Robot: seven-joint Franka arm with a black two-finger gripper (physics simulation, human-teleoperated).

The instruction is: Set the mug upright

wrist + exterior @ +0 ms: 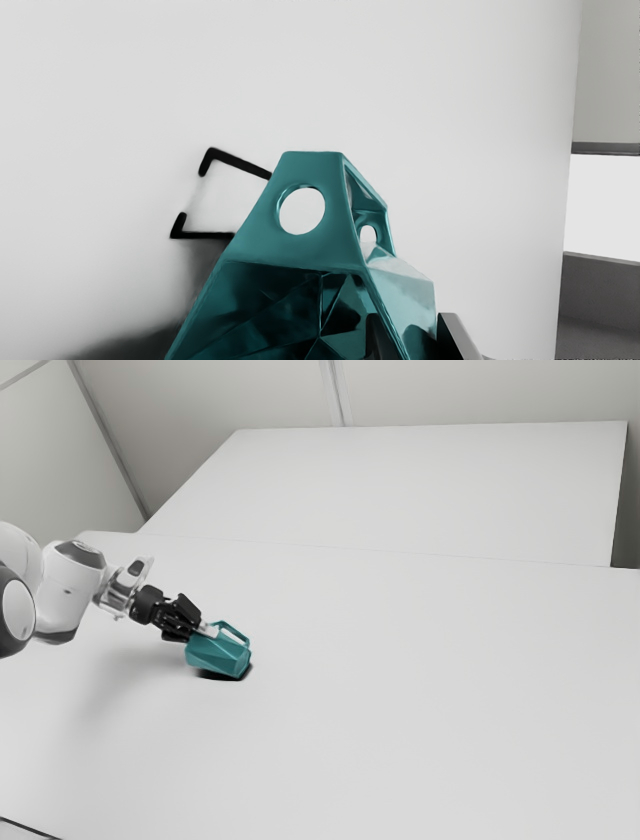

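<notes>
Because its mouth faces the gripper, the mug is clamped by its wall, one finger inside; it is held sideways, handle uppermost, at the table, presumably for turning base-down

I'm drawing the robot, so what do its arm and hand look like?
The arm is white and rounded, with dark grey and black parts at its joints and a silvery section near the hand. The hand is black, chunky and angular.
</notes>
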